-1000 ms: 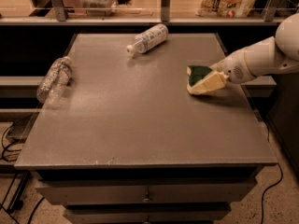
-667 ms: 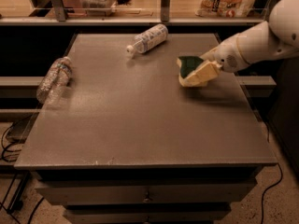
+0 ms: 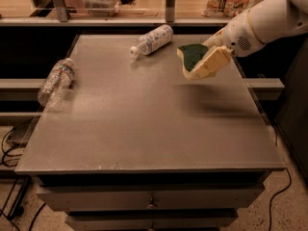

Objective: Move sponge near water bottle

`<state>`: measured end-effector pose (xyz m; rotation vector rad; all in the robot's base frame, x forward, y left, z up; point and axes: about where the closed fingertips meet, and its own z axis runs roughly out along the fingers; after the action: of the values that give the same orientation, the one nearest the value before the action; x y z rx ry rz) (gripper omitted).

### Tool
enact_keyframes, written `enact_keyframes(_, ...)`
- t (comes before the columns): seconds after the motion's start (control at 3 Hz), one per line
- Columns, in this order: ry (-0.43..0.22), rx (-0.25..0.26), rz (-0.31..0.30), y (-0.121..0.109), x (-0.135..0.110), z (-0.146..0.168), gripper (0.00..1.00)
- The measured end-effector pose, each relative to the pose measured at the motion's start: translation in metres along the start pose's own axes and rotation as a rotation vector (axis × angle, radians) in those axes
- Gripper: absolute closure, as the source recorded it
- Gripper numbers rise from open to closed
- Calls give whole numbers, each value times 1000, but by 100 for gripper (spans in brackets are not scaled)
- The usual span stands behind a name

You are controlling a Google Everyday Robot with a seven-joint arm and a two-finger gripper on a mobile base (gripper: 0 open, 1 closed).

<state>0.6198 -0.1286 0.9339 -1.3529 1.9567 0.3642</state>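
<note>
The gripper hangs in the air over the rear right part of the grey table, at the end of a white arm that reaches in from the upper right corner. Its cream-coloured fingers pinch the sponge, which is clear of the tabletop and tilted, its dark green scouring face turned up and to the left and its pale yellow foam showing along the wavy left edge. A soft shadow lies on the table below and slightly to the front of the held sponge. The water bottle, clear and crinkled, lies on its side at the table's left edge, well apart from the sponge and across most of the table's width. A second bottle with a white printed label lies on its side near the rear middle of the table, cap end pointing to the front left; it is just left of the sponge and not touching it. Under the tabletop a drawer front with a small handle is visible, and dark cables trail on the floor at the left.
</note>
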Motion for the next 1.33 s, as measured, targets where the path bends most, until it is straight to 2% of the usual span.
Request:
enact_keyframes(0.33, -6, -33, -32, 11, -15, 13, 100)
enact_keyframes(0.67, -52, -93, -56, 30, -48, 45, 100)
enact_keyframes(1.0, -91, -152, -47, 53, -81, 84, 100)
enact_keyframes(1.33, -124, -189, -3, 74, -111, 123, 100)
